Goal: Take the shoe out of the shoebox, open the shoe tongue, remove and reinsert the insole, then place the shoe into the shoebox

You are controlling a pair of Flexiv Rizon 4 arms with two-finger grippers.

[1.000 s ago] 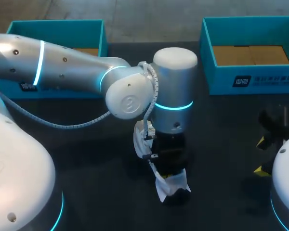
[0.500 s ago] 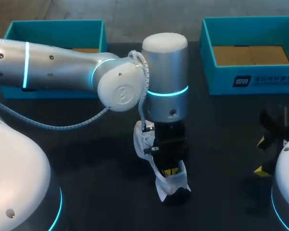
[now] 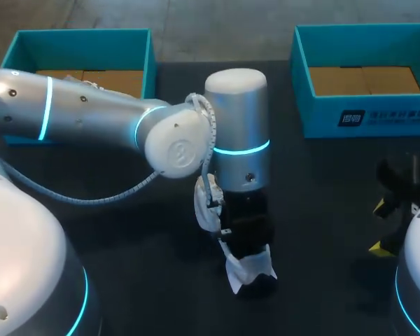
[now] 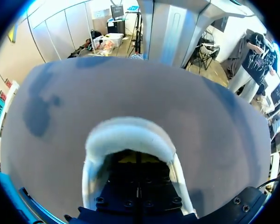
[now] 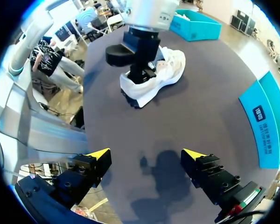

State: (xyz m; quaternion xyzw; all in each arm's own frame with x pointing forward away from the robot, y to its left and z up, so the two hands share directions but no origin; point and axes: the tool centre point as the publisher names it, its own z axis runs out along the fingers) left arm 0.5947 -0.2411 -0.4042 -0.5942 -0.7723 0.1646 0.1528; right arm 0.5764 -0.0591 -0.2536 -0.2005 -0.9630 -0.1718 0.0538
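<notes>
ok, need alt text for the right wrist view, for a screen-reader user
The left arm reaches down into a white shoe sitting on the dark table, ahead of the right gripper, which hangs open and empty above the table. A teal shoebox stands beyond the shoe, and a second teal box sits off to the gripper's side.

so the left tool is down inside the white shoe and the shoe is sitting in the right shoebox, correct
Not quite. The left tool is down inside the white shoe, but the shoe sits on the table, well clear of the right shoebox, not in it. The head view shows this.
</notes>
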